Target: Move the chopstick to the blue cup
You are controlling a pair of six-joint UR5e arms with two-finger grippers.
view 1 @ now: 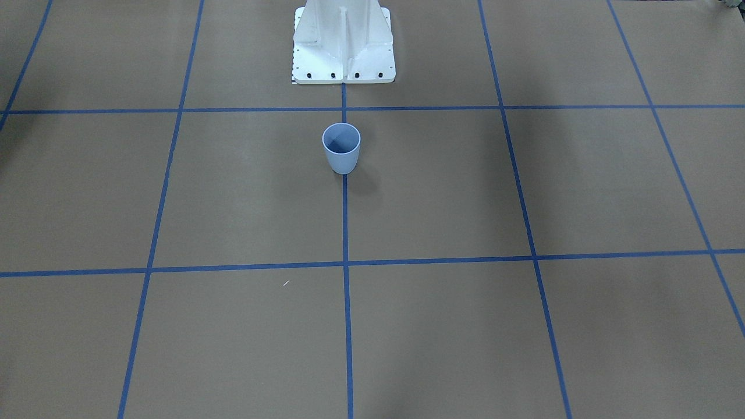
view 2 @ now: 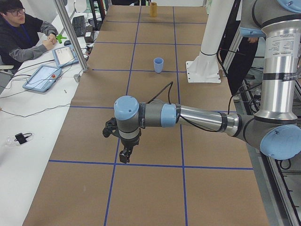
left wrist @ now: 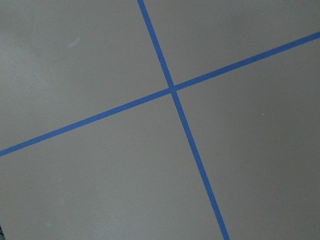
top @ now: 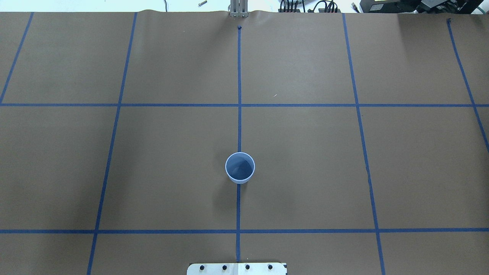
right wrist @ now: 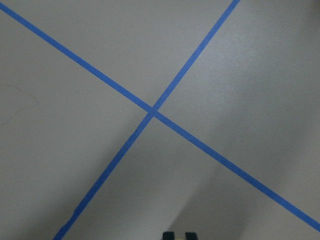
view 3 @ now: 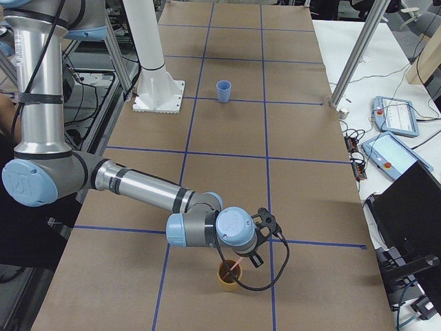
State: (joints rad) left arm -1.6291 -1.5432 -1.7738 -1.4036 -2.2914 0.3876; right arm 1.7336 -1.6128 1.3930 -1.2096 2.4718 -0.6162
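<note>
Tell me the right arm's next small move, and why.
Probably raise the right gripper to draw out the chopstick leaning in the orange cup. The gripper hangs just above that cup's rim. I cannot tell whether it grips anything yet. The blue cup, far from it, stands empty.

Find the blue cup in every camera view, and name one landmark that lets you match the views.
Front-facing: blue cup at centre, upper half, on the middle tape line.
Overhead: blue cup at centre, just below the middle.
Exterior left: blue cup upper middle.
Exterior right: blue cup upper middle.
Left wrist: not in it.
Right wrist: not in it.
Landmark: the white base plate, near the cup in all four exterior views.
</note>
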